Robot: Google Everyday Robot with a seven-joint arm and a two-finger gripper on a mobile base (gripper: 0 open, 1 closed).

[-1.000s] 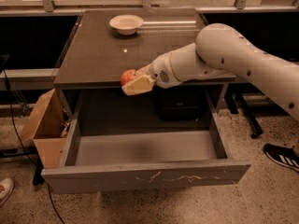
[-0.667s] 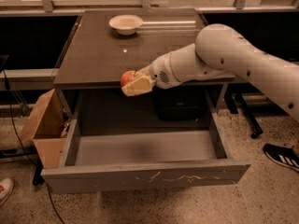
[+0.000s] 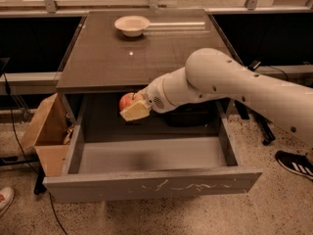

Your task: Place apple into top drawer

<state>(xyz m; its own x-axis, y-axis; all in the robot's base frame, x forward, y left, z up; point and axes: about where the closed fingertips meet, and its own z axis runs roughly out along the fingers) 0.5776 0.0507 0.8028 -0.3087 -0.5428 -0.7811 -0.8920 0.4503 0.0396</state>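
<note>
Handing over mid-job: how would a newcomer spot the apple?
Find the dark table with its grey drawer pulled open. Over the drawer's rear, the claw grips the apple. It is the only red round thing; the bowl is pale.

One apple [image 3: 125,100], bowl [image 3: 132,25] and tool [image 3: 132,106] over one drawer [image 3: 151,188]

- Holds apple [image 3: 126,101] in gripper [image 3: 132,107], clamped on it, above the rear left of the open drawer [image 3: 151,186], just below the table [image 3: 146,58] edge.
- Reaches in from the right with white arm [image 3: 234,82].
- Pale scratches across the drawer front.
- Pale bowl [image 3: 132,25] at the table's far side.
- Cardboard box [image 3: 49,131] just left of the drawer.
- Dark shoe [image 3: 293,163] on the floor at right.
</note>
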